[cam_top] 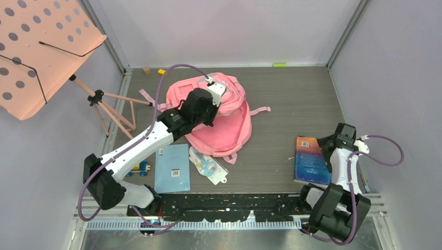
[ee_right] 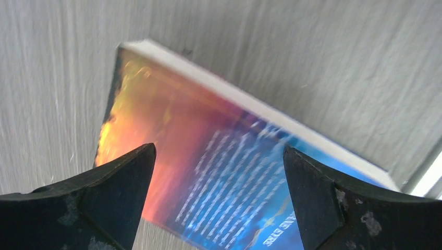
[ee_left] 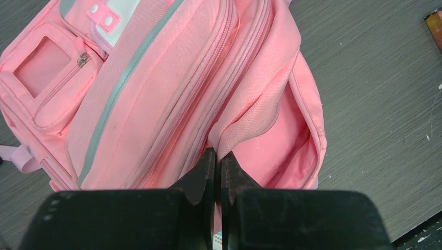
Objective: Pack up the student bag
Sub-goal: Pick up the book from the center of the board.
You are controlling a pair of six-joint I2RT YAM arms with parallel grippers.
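Left hand (ee_left: 218, 159) pinches the one student bag (ee_left: 156, 88); right hand (ee_right: 219, 151) gapes over one book (ee_right: 172, 130).

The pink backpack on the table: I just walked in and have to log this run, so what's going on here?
The left gripper is shut on the fabric edge of the backpack, holding its main compartment open. The right gripper hangs open just above a book lying flat at the right side of the table, not gripping it. A light blue notebook and a small packet lie near the front edge, outside the bag. Nothing shows inside the compartment in the left wrist view.
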